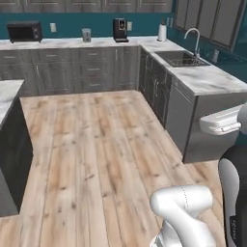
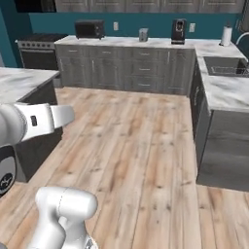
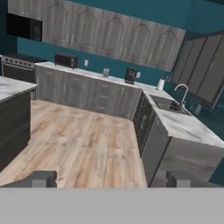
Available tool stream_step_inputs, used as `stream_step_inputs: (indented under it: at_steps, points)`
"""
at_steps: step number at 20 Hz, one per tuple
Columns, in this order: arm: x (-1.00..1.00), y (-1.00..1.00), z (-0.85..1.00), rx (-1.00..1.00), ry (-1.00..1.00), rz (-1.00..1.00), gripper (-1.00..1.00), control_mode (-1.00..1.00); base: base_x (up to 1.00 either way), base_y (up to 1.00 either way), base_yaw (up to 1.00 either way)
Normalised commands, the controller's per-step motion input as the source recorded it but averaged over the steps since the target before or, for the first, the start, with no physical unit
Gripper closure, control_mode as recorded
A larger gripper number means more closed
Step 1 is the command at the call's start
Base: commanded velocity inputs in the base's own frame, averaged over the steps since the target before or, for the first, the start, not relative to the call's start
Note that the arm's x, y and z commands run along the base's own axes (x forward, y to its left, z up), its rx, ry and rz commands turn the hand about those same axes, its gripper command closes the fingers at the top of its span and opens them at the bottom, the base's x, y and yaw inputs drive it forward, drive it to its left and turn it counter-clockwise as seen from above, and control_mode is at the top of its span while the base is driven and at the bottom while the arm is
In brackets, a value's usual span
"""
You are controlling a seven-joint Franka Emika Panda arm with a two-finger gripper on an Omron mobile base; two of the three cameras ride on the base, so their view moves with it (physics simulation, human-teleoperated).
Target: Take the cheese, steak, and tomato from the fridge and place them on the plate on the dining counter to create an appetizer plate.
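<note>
**Q:** Hand state?

**A:** In the hand view I see the gripper (image 3: 111, 178) with its two dark, blocky fingertips (image 3: 43, 178) spread wide at the bottom corners, nothing between them, just plank floor beyond.

**Q:** What is nearest?

**A:** The wood floor (image 1: 101, 144) — pale matte planks with brown grain running away from me. At my left in the left base view, the corner of a marble-topped counter (image 1: 7, 94), grey-veined white on a dark base. I cannot tell whether it is the dining counter; I see no stools by it.

**Q:** Mid-distance?

**A:** At my right, a run of grey panelled cabinets under a marble worktop (image 1: 212, 79), with a rectangular steel sink (image 1: 181, 59) sunk in it and a curved chrome tap (image 1: 195, 41) arching over.

**Q:** Far end?

**A:** The back counter against a teal wall: a boxy black microwave (image 1: 24, 31), a small grey canister (image 1: 86, 34), a black coffee machine (image 1: 119, 30), and a white paper-towel roll (image 1: 162, 33) standing upright in the corner. In the right base view a dark stove (image 2: 36, 51) sits left of that run. Grey arched-panel wall cupboards (image 3: 109, 37) hang above.

**Q:** Task items?

**A:** None located. Fridge, plate, cheese, steak and tomato lie outside these frames.
</note>
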Motion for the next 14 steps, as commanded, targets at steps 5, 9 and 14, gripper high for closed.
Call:
stream_step_inputs:
  at_steps: [5, 9, 14]
  points:
    - [0.0, 0.0, 0.0, 0.0, 0.0, 0.0, -1.0, 1.0, 1.0, -0.63, 0.0]
    - [0.0, 0.0, 0.0, 0.0, 0.0, 0.0, -1.0, 1.0, 1.0, -0.45, 0.0]
    - [0.0, 0.0, 0.0, 0.0, 0.0, 0.0, -1.0, 1.0, 1.0, -0.2, 0.06]
